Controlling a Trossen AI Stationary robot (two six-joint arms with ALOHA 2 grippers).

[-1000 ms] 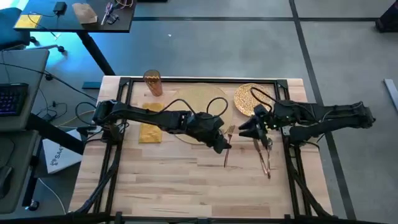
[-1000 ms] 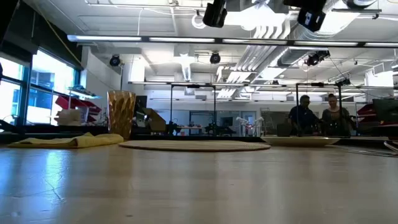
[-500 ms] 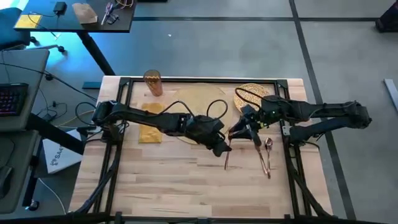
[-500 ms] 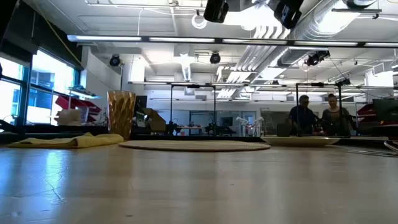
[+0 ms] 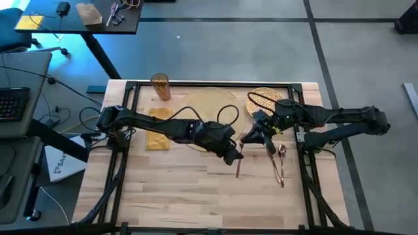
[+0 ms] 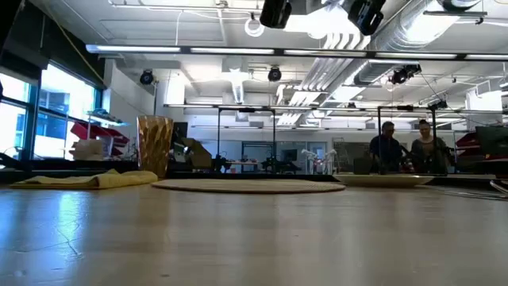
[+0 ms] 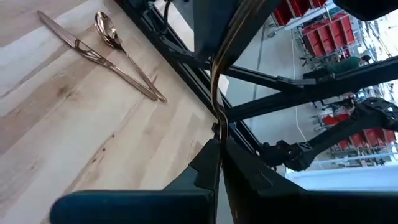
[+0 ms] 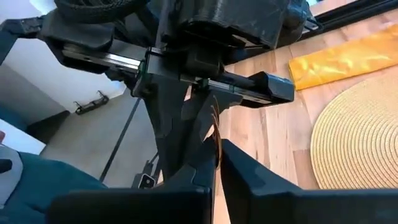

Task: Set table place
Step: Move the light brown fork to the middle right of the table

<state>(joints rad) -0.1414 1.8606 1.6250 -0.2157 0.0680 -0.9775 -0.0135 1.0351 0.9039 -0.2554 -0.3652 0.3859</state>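
Both fingers (image 5: 239, 147) pinched on one fork (image 5: 238, 156)

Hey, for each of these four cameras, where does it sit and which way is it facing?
High view: above the table, looking down at a slant; both arms show, left pincer and right pincer meeting at the fork.
Low view: at tabletop height, looking level past the cup into the room; dark arm parts at the top edge.
Left wrist view: on the left arm, looking past its own fingers toward the spoon.
Right wrist view: on the right arm, facing the left arm, beside the placemat.
Shared: both wrist views show the fork between their own fingers.
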